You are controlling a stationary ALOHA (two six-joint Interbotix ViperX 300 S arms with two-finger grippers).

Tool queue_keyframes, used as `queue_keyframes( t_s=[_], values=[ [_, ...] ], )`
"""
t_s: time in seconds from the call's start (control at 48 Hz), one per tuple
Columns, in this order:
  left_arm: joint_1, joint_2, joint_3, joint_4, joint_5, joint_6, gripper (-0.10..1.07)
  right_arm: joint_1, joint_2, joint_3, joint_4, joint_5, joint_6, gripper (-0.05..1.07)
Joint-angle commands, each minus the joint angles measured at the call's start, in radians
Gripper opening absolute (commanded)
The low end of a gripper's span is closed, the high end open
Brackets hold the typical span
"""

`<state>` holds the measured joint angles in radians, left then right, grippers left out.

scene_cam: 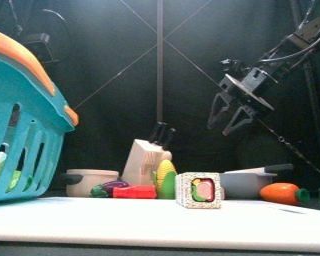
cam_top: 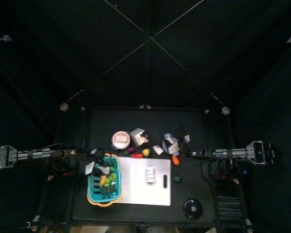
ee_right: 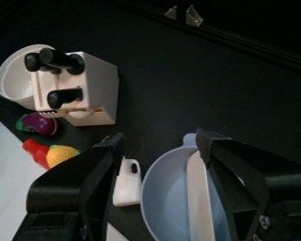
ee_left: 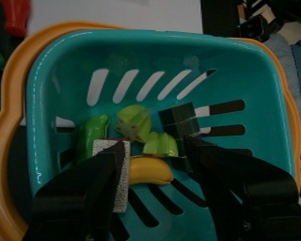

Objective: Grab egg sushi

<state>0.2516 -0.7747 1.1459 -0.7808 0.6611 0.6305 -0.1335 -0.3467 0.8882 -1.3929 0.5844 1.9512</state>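
Basket (ee_left: 260,104) seen teal w/ orange rim; sushi (scene_cam: 199,190) white, yellow-red centre; knife block (ee_right: 93,89) white w/ black handles; table (scene_cam: 69,215) black.

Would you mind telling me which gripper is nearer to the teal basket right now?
Left. The left gripper hangs open directly over the teal basket, looking down into it; the right gripper is raised above the table's far right side, well away from it.

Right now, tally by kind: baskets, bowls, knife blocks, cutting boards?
Basket: 1
Bowls: 2, a white bowl and a grey bowl
Knife block: 1
Cutting board: 1
Total: 5
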Motion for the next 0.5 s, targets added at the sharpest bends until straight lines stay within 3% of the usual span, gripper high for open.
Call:
queue_keyframes(
  t_s=[0.0, 0.188, 0.479],
  values=[
    [0.0, 0.003, -0.028, -0.003, -0.011, 0.0, 0.88, 0.005, -0.014, -0.014, 0.0, 0.002, 0.002, 0.94],
    [0.003, 0.002, -0.069, 0.017, -0.055, 0.0, 0.88, 0.014, -0.02, -0.012, 0.003, 0.002, 0.0, 0.94],
    [0.015, 0.014, -0.14, 0.158, -0.216, 0.0, 0.88, 0.008, -0.018, -0.009, 0.003, 0.005, -0.002, 0.94]
  ],
)
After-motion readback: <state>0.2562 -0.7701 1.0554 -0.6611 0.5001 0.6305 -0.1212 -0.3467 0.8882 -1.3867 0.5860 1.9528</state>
